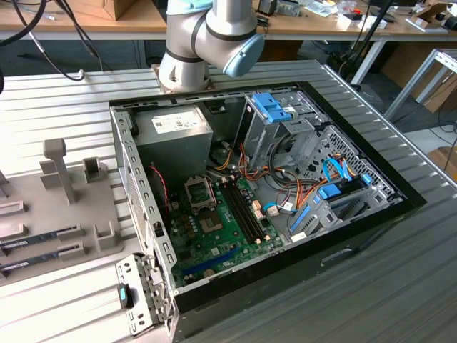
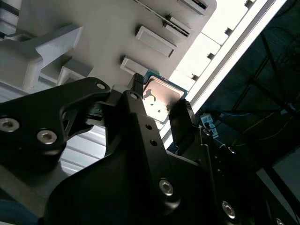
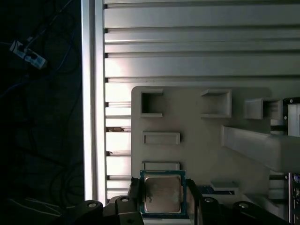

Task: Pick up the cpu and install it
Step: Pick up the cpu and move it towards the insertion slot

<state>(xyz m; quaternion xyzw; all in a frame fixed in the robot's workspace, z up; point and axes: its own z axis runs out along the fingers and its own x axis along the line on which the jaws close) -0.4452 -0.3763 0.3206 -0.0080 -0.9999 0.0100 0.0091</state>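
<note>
- In both wrist views the gripper [image 3: 162,200] [image 2: 161,99] has its jaws drawn narrow. They are closed against two opposite edges of the cpu [image 3: 161,192] [image 2: 158,101], which sits between them.
- The cpu lies over the grey fixture tray [image 3: 201,140] [image 2: 93,33], near the tray's edge. Just beside it are two shallow rectangular raised blocks [image 3: 161,138].
- The exterior view shows the wider scene. The tray [image 1: 36,207] lies flat on a ribbed metal table [image 1: 400,286]. An open computer case [image 1: 132,171] stands beside it, on the exterior view's right.
- Inside the case is a green motherboard [image 1: 228,232]. The robot arm [image 1: 207,36] has a pale rounded joint that rises behind the case, away from the tray.
- The cpu is a small flat square with a dull silver metal top and a thin green rim. In the second wrist view its top catches warm light and dark reflections.
- The fingers [image 3: 134,201] [image 2: 180,122] are matte black and angular, with screw heads along the linkage.
- The tray is smooth, pale grey plastic. It carries square pockets [image 3: 151,103] and a tall slanted post [image 3: 262,145] [image 1: 58,168].
- The table beyond the tray is made of bright aluminium slats [image 3: 201,42].
- The gripper body hides the cpu's near edge in the second wrist view.
- The cpu does not rest on the tray but hangs above it.
</note>
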